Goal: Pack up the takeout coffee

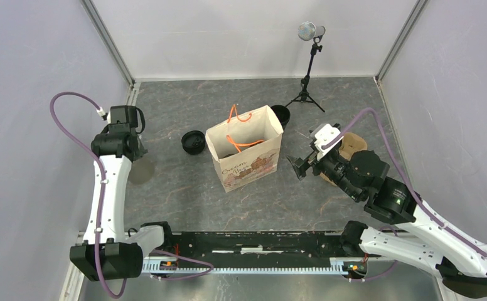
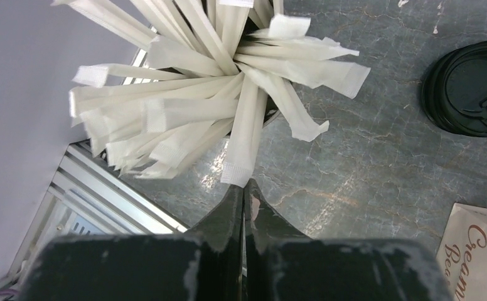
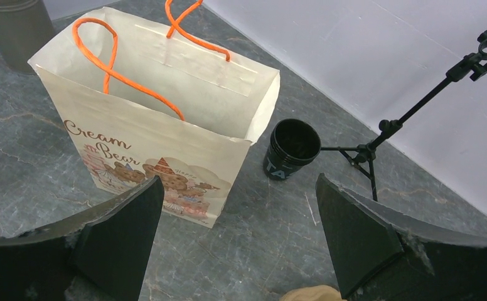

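Black and upright, the stack of lids stands on the grey table (image 1: 184, 194) just left of the paper bag (image 1: 244, 157), apart from it. Its round top faces straight up. In the left wrist view the sip opening sits on the top lid's lower right, toward the bag's corner. A black cup, the open cup (image 3: 294, 147), stands behind the bag's right rear corner, also upright. Its mouth is bare and turned up, and the white lettering on its side partly shows, with a letter "A", but the rest cannot be read. Neither the stack nor the cup is in the bag or in the brown pulp carrier (image 1: 353, 144), which lies under the right arm's wrist.

The left arm stretches forward along the left side of the table, its wrist bent down near the side wall over a bunch of wrapped straws (image 2: 184, 113) that fan out of a holder. The left gripper (image 2: 244, 188) is clenched with its fingers pressed flat together. The tips meet the end of one wrapper, but whether the paper is pinched between them cannot be told.

The right arm comes in from the right base with its elbow bent, its forearm angled left toward the bag. The right gripper (image 3: 238, 238) hangs above the table with its fingers spread wide and nothing between them, aimed at the bag's printed face and the open cup beside the tripod (image 1: 307, 94).
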You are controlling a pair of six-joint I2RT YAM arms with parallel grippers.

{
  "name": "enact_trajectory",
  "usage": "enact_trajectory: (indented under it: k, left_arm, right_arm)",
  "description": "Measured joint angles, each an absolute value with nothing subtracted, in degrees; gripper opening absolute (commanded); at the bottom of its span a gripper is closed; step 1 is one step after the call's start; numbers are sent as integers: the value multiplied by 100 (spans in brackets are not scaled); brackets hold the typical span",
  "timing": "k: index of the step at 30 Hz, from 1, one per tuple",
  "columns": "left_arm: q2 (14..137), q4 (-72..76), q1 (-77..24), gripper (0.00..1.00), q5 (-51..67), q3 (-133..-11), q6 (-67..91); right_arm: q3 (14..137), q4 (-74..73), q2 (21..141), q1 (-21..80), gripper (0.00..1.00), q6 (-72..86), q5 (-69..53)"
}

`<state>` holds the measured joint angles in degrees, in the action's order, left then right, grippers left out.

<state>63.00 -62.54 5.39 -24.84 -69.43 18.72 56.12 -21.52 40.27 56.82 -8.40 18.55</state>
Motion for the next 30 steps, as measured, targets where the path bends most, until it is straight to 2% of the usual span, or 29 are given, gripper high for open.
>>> enact_trajectory:
  k: [13,19,21,27,30]
  left_arm:
    - [6005,-7288,539,3,-2261,-8200,1872]
    - [5883,-7714,539,7,-2073,-8711,1833]
    - [5782,-7730,539,10,-2043,-8764,1800]
    - [5561,-7640,537,11,-2040,-8490,1745]
    - [5586,-7636,537,6,-2043,-8252,1743]
  right_arm:
    - [5612,-2018,4167,5682,98,-829,1806]
    - [5712,-2023,4379,5682,98,-784,1798]
    - [5776,-2023,4427,5682,98,-777,1796]
    - [5927,-1975,4523,5682,98,-707,1776]
    - [5929,-1979,4504,5682,98,-668,1756]
